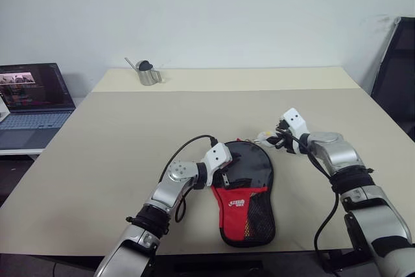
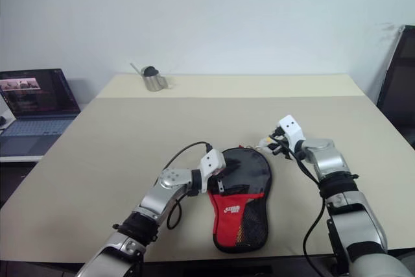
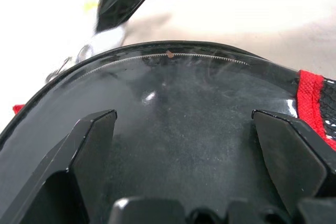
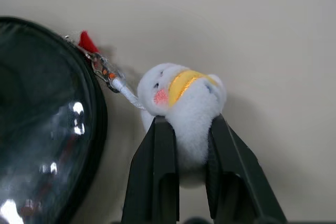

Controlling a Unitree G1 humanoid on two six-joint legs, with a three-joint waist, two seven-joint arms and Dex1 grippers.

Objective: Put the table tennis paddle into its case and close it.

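The case [image 1: 249, 192], black with a red panel and a mesh pocket, lies flat on the beige table [image 1: 130, 134] near its front edge. The table tennis paddle is hidden. My left gripper [image 1: 224, 176] is open at the case's left side, its fingers [image 3: 94, 140] spread over the glossy black round part [image 3: 184, 103]; I cannot tell if they touch it. My right gripper [image 4: 184, 121] is shut on a small white plush charm [image 4: 184, 95] just past the case's far right rim. The charm hangs by a white cord from the zipper pull [image 4: 102, 69].
A small metal can [image 1: 149, 74] stands at the table's far left. An open laptop [image 1: 32, 105] sits on a lower surface left of the table. A dark chair back [image 1: 395, 76] stands at the right.
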